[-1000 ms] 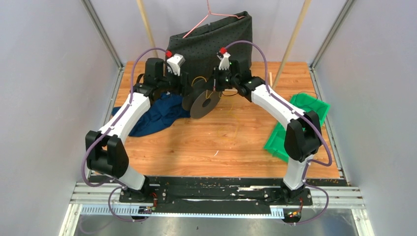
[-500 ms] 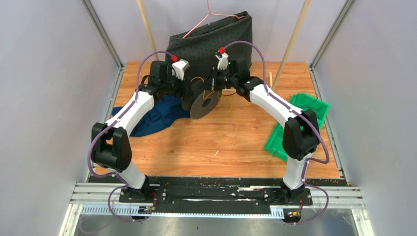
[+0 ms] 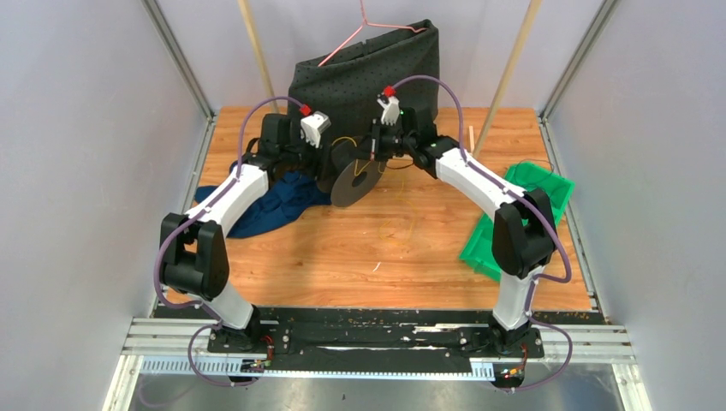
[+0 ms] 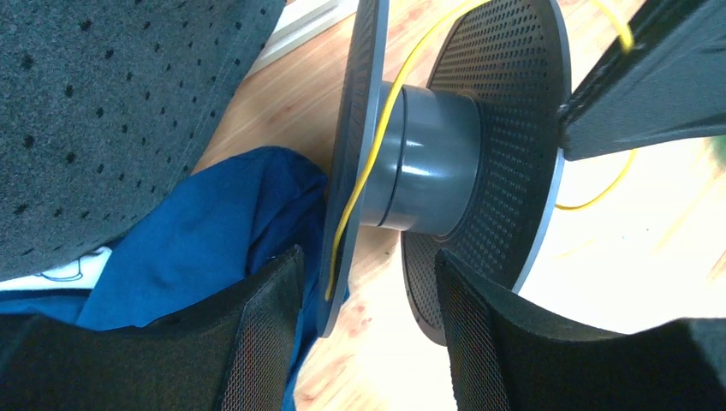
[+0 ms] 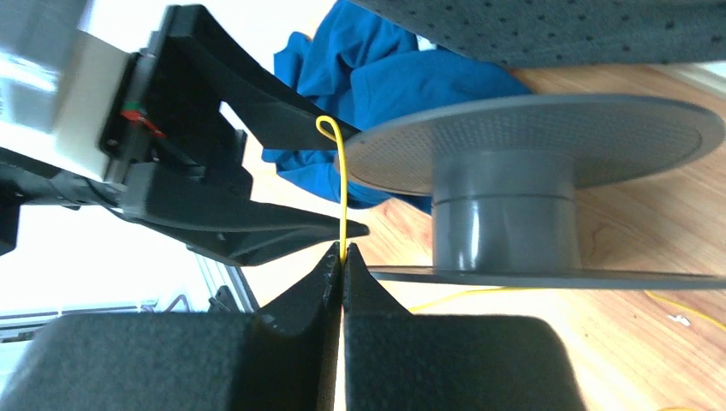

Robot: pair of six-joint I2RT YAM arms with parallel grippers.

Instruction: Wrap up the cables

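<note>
On the wooden tabletop (image 3: 342,257), toward its far edge, the thin yellow wire (image 5: 342,188) rises from our right gripper (image 5: 344,264), whose fingertips are pinched tight on it. It then passes above the grey spool (image 4: 428,163), across the rim of a flange. Our left gripper (image 4: 368,257) stands with jaws spread, straddling one flange rim without squeezing it (so the spool seems only loosely steadied). Slack wire trails over the wood. To wind well, we judge, we should keep the wire taut and feed it onto the hub, never over a rim. Blue cloth (image 4: 197,248) lies just beside the spool.
</note>
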